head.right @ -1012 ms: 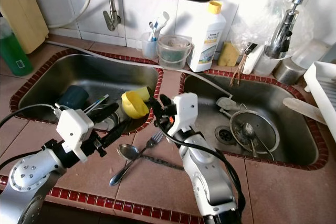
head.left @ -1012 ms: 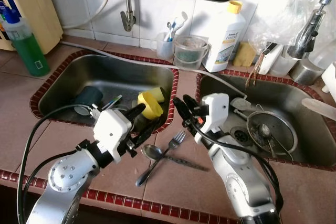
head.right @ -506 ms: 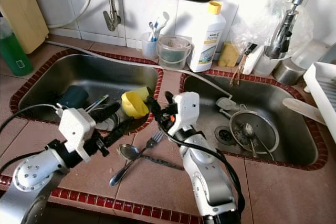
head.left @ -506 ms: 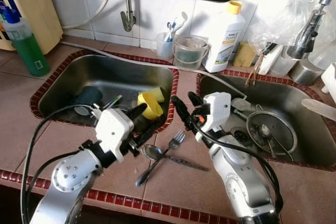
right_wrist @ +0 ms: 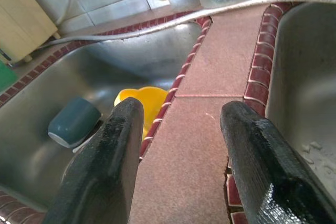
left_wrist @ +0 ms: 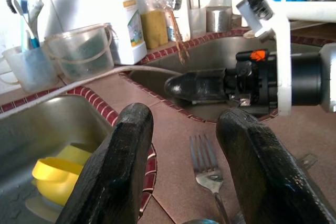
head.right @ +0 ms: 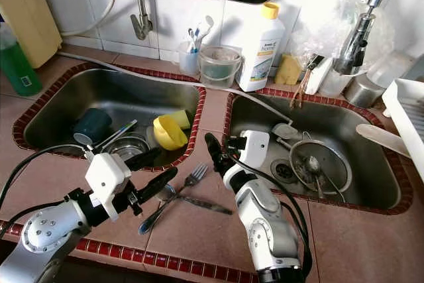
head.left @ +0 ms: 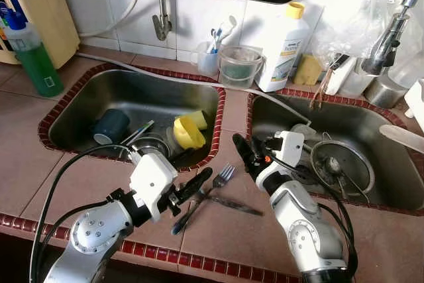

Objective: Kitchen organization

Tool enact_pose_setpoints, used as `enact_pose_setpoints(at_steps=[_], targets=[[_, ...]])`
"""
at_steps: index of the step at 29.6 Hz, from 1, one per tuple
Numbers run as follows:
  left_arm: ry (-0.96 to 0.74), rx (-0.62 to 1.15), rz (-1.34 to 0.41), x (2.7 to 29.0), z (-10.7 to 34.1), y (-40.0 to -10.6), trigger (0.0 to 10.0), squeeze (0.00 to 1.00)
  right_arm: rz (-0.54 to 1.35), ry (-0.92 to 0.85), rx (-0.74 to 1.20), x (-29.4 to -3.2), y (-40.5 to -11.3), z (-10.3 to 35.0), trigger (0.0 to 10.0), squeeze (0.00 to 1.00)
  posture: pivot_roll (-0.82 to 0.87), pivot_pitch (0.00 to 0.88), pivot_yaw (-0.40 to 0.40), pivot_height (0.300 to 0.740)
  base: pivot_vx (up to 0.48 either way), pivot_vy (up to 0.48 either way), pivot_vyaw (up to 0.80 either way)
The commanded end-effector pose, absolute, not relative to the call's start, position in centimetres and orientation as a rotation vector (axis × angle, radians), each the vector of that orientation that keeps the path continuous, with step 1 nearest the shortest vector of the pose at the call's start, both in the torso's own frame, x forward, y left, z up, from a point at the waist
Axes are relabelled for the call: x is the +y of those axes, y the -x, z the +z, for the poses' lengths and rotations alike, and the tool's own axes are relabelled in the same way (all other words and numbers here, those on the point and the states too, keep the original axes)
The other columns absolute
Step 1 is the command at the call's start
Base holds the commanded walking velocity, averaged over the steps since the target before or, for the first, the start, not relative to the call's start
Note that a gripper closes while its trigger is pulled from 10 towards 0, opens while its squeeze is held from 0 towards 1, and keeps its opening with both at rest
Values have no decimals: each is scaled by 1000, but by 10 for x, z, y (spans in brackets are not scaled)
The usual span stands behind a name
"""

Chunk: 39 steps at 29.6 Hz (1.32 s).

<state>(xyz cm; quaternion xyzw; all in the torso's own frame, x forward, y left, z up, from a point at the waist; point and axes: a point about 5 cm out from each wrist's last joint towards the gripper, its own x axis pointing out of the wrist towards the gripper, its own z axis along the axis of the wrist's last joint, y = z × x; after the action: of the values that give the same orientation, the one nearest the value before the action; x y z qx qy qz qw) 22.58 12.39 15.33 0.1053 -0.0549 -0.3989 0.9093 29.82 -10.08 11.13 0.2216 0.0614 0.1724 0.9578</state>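
Observation:
A fork (head.left: 222, 176) and a spoon (head.left: 181, 217) lie crossed on the brown tiled counter (head.left: 218, 230) between the two sinks. My left gripper (head.left: 191, 189) is open and hovers low over the spoon's bowl, its fingers either side of the fork (left_wrist: 207, 170) in the left wrist view. Just right of the fork, my right gripper (head.left: 241, 153) is open and empty, pointing over the strip of tile toward the left sink (head.left: 73, 101). In that sink lie a yellow cup (head.left: 189, 130), a dark blue mug (head.left: 109, 126) and a metal bowl (head.left: 150, 145).
The right sink (head.left: 397, 193) holds a metal strainer (head.left: 341, 164). Along the back wall stand a white detergent bottle (head.left: 283, 48), a clear tub (head.left: 240, 65), a toothbrush cup (head.left: 209, 57) and a green bottle (head.left: 36, 61). A white dish rack (head.right: 409, 114) sits far right.
My left gripper has moved down and to the right, off the sink's edge and over the spoon and fork. My right gripper has dropped lower and drawn back to the right.

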Motion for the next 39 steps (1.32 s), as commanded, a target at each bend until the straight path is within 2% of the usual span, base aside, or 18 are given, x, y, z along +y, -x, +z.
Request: enact_pose_setpoints(at_steps=[1,7,16,39], targets=[[-229,-124,-835,121,155,-223,10000,0,362,-465,129,-101,-300,112,10000,0,-44,60,-70,740,0,0,0],[-221,-133,-822,119,157,-223,10000,0,485,-457,164,-86,-296,109,10000,0,-41,71,-77,740,0,0,0],[-216,-136,-812,119,158,-222,10000,0,531,-498,201,-80,-290,105,10000,0,-41,83,-76,740,0,0,0],[-216,-139,-810,120,159,-225,10000,0,457,-545,233,-84,-274,103,10000,0,-55,92,-69,740,0,0,0]])
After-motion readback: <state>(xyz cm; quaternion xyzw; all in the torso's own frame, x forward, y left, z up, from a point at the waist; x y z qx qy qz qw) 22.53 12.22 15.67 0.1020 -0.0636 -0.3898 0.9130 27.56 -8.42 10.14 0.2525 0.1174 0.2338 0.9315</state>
